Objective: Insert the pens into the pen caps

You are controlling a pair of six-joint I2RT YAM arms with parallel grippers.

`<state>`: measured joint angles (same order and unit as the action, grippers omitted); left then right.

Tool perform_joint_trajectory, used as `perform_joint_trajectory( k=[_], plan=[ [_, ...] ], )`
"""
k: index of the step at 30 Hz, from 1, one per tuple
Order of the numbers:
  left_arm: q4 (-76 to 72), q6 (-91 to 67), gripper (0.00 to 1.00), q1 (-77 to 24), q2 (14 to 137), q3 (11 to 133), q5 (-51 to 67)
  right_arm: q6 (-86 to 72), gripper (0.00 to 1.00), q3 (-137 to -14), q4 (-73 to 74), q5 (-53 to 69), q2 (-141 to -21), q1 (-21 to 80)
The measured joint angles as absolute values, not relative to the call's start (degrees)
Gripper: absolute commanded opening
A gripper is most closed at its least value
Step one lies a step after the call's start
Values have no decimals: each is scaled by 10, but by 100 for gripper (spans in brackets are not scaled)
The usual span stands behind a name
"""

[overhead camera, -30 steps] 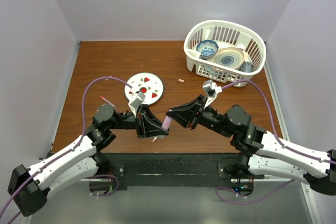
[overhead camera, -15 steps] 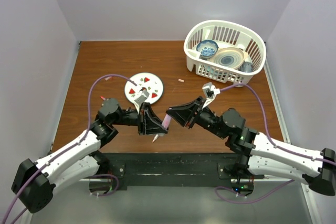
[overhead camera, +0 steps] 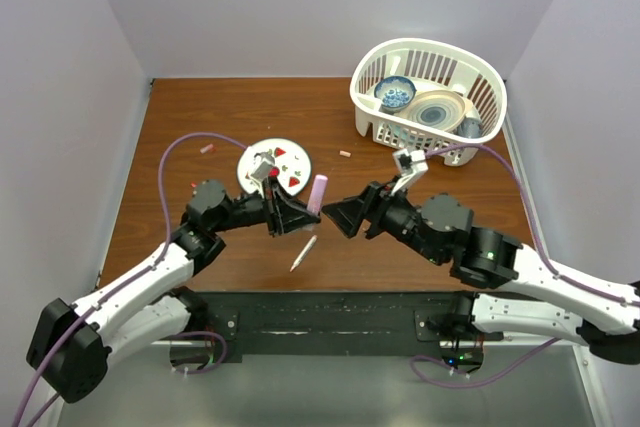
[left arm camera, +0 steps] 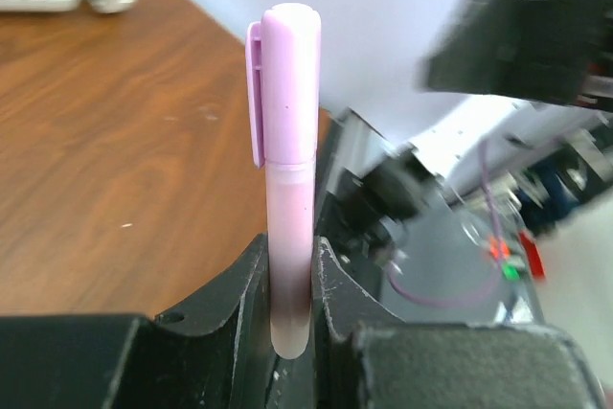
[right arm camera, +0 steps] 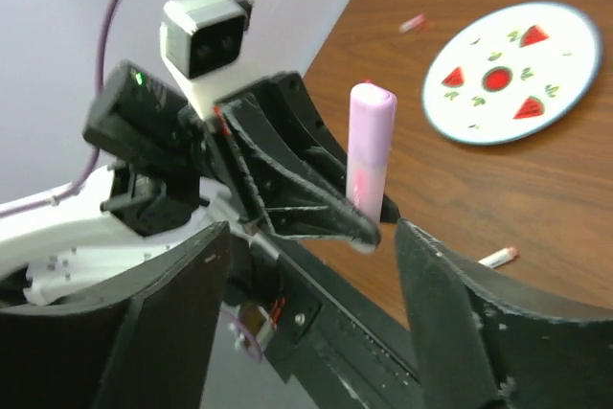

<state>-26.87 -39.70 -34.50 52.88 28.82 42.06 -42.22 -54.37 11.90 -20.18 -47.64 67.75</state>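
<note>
Now that the right gripper [overhead camera: 336, 219] has let go and backed off, jaws spread and empty, the left gripper [left arm camera: 291, 270] alone clamps the thick pale pink plastic pen [left arm camera: 290, 217], upright at mid-frame. Its clipped pink cap [left arm camera: 287, 74] looks seated, so one pen seems done. No brand or writing is legible.

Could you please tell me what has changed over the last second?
The right gripper let go of the pink pen and backed off to its right, jaws open. The left gripper kept the capped pen clamped and carried it away from the bases. The white pen, plate and basket stayed put.
</note>
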Motion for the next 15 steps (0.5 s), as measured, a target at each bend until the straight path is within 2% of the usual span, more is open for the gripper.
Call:
perform_joint_trajectory(
  k=[1,7,10,15],
  plan=[
    [-258,-396,0,-349,533,288,391,-425,84,-545,133,-217,-461,678],
    [-184,-399,0,-429,621,317,212,-456,95,-520,207,-312,-332,678],
    [-173,-414,0,-443,686,333,160,-469,96,-510,239,-353,-276,678],
    [-138,-448,0,-459,780,367,77,-479,96,-510,283,-394,-253,678]
  ],
)
